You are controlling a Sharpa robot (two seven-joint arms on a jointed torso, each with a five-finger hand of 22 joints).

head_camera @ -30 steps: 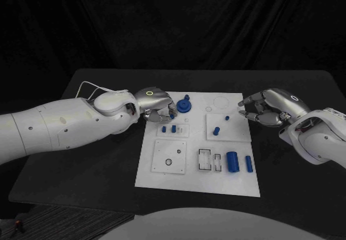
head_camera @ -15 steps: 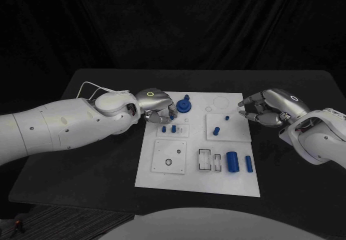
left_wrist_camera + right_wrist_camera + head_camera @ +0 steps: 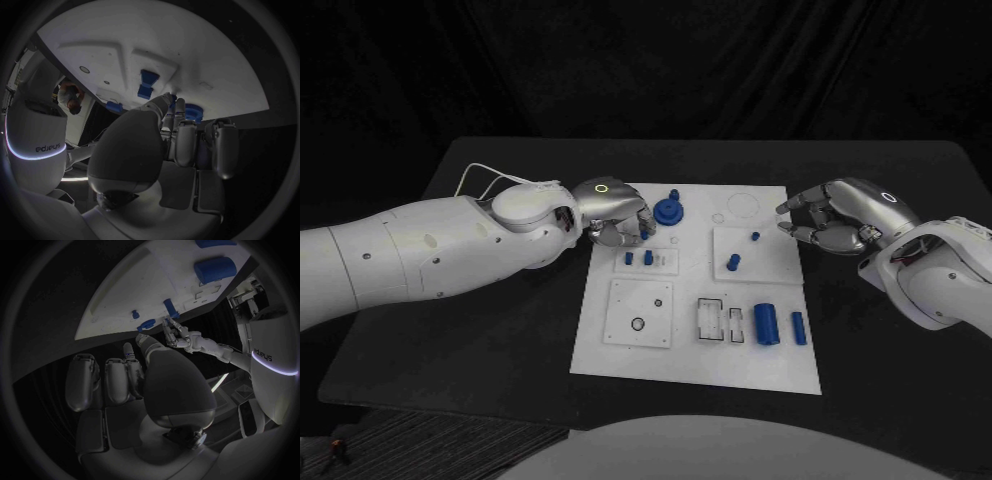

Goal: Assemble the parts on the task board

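Assembling partly done: pegs (image 3: 648, 258) seated, cylinders (image 3: 766, 323) loose. Left hand (image 3: 613, 212) fingers beside gear (image 3: 671, 212), grasp unclear; right hand (image 3: 837, 217) curled, empty.

white task board (image 3: 697, 375), blue parts (image 3: 766, 322), black table (image 3: 473, 330), silver hands.

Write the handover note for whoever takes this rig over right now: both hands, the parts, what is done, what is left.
Left hand: at the task board's far left corner, fingers curled beside the round blue gear; whether it grips the gear cannot be told.
Right hand: off the board's right edge, fingers curled in, holding nothing.
Parts: two small pegs stand below the gear; two more on the right square plate; a large cylinder and a slim one lie near the slotted holder.
Done: hard to judge; the small pegs look seated.
Left: both cylinders lie loose.
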